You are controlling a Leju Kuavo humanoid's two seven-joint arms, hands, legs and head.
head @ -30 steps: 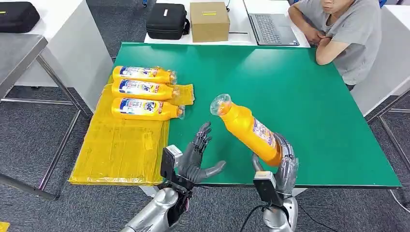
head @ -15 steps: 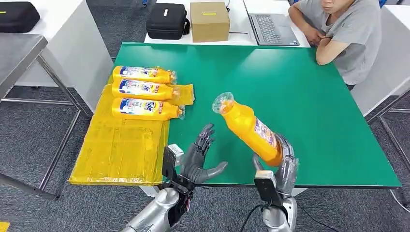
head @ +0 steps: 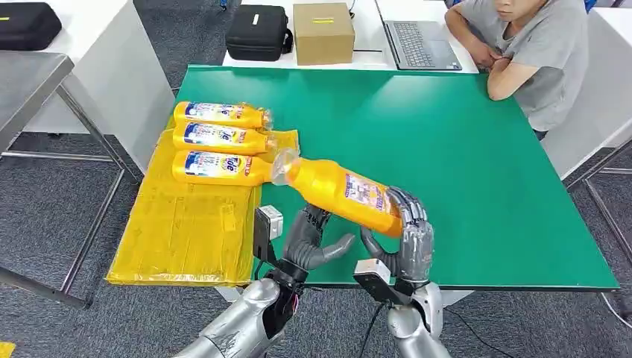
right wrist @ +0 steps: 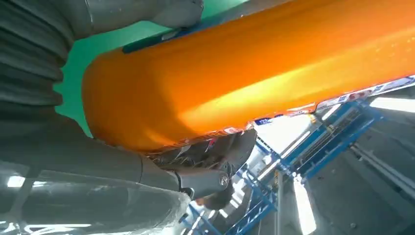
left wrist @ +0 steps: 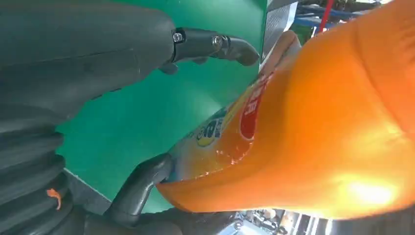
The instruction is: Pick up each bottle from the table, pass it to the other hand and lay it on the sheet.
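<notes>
The right hand [head: 406, 239] has swung the orange bottle [head: 339, 192] over since a second ago: it stood tilted up near the table's [head: 477, 149] front edge, and now it lies almost level in the air, cap end reaching toward the yellow sheet [head: 186, 231] at the table's left edge. Right hand grips its base. The left hand [head: 309, 242] is beneath the bottle's middle, fingers spread and cupped, not yet closed on it. Three bottles [head: 216, 140] lie side by side on the sheet; their labels read "Tide". The held bottle's label is too blurred to read.
</notes>
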